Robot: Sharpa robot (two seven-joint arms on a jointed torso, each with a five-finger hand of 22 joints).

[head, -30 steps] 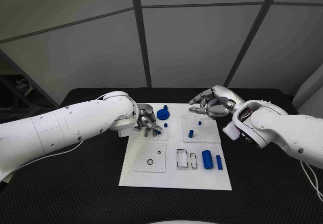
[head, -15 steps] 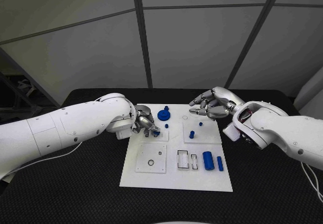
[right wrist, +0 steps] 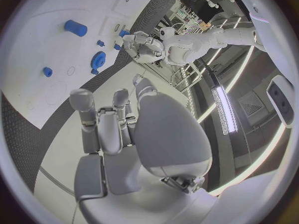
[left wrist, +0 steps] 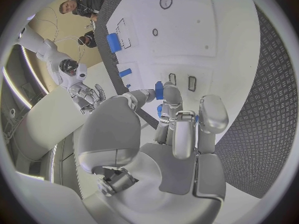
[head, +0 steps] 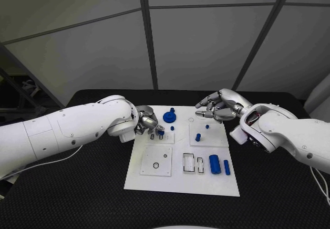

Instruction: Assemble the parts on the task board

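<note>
On the black bench (head: 76, 191) lies the white task board (head: 182, 183), with both arms reaching over its far end. The left hand (head: 149, 123) sits over the board's far left part, fingers curled downward; the left wrist view shows a small blue part (left wrist: 159, 90) pinched between its fingertips (left wrist: 171, 95), so this hand is grasping that piece just above two small slots (head: 157, 136) in the board. Just beside it to the right stands a blue gear (head: 169, 117) on the far middle of the board, with a small blue peg (head: 172, 128) near it. The right hand (head: 217, 108) hovers over the board's far right corner, fingers bent inward and apart from one another with nothing between them, so it is released and clear of the parts. Below it on the right square plate stand two short blue pegs, one (head: 206, 127) farther and one (head: 197, 137) nearer. On the near right of the board lie a thick blue cylinder (head: 214, 163) and, just beside it to the right, a thin blue rod (head: 226, 167). Left of the cylinder are two rectangular recesses (head: 188, 162), and on the near left a square plate (head: 157, 160) with a small ring-shaped hole. The right wrist view shows the gear (right wrist: 97, 59) and cylinder (right wrist: 75, 28) well apart from the right hand's fingers (right wrist: 112, 119).
</note>
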